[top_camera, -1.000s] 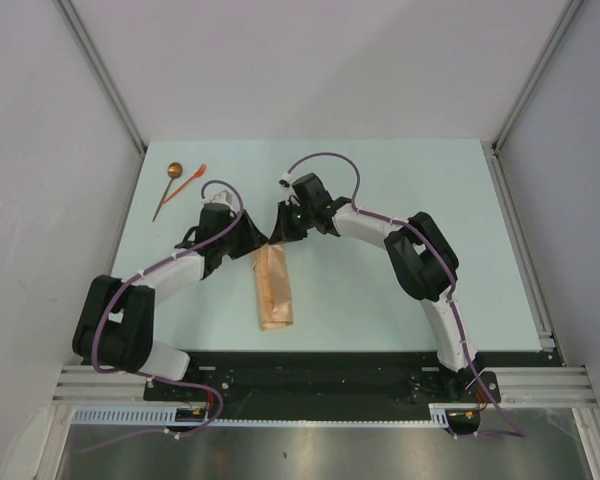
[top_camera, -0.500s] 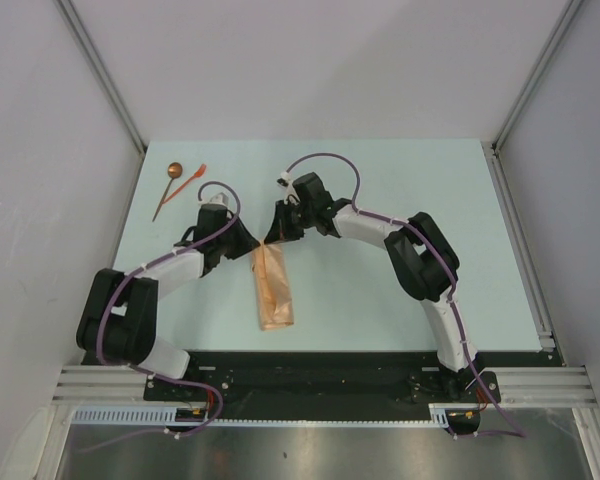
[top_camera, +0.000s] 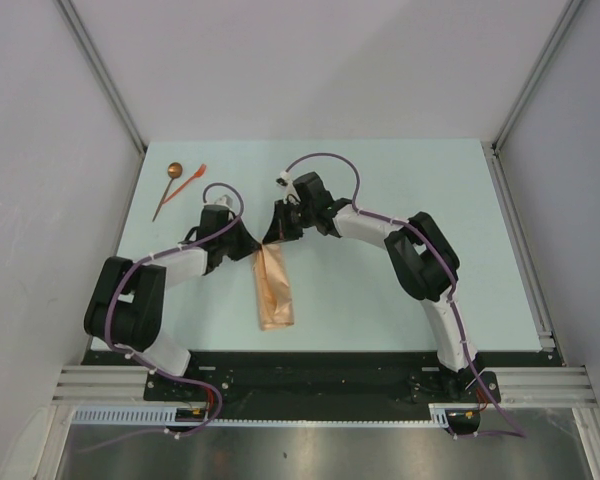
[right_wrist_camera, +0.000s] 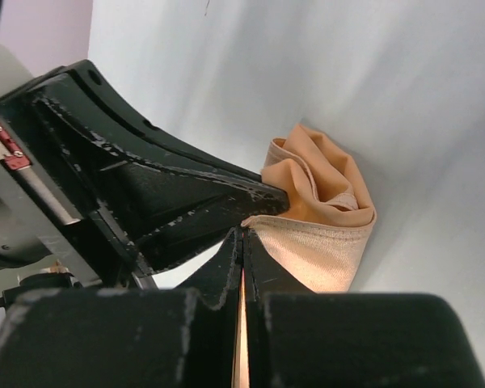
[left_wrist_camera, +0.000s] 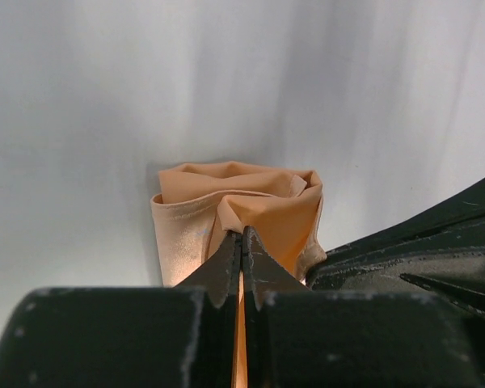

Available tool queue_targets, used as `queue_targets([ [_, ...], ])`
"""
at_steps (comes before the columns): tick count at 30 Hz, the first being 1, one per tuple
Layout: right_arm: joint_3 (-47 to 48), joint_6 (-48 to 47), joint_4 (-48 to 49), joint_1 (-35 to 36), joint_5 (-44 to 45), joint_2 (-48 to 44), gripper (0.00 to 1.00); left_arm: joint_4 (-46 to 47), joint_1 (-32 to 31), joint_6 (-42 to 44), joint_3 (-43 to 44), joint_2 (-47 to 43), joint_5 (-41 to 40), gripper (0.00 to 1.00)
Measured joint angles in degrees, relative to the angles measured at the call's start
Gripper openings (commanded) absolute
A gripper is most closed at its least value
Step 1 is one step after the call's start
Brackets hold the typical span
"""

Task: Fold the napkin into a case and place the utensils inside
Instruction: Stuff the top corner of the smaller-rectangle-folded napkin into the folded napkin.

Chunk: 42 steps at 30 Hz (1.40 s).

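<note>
Lying folded at mid-counter, the tan-orange case turns its open far end toward both arms. Cloth this soft and light will likely slump and shed its folds, so the mouth's thin edge looks the place to hold. The left fingers and right fingers each pinch a lip there, plain only from the wrists. Only overhead shows the spoon and fork far-left on the counter.

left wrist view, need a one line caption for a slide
Left gripper shut on an edge of the folded tan-orange case, the cloth bunched open at its mouth.
</note>
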Motion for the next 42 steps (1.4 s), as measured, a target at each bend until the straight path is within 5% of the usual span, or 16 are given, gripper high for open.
queue_targets([
  [13, 0.0, 2.3, 2.3, 0.0, -1.5, 2.4, 0.00, 2.3, 0.0, -0.8, -1.1, -0.7, 1.4, 0.01],
  [22, 0.2, 4.0, 4.3, -0.7, -3.0, 4.2, 0.00, 2.4, 0.2, -2.3, -3.6, -2.1, 0.5, 0.41],
  [28, 0.2, 4.9, 5.2, -1.2, -3.5, 4.3, 0.00, 1.8, 0.3, -2.2, -5.0, -8.0, -0.7, 0.56],
  [42, 0.2, 7.5, 7.5, -1.1, -6.1, 4.5, 0.00, 1.9, 0.2, -1.6, -6.0, -9.7, -0.7, 0.57],
])
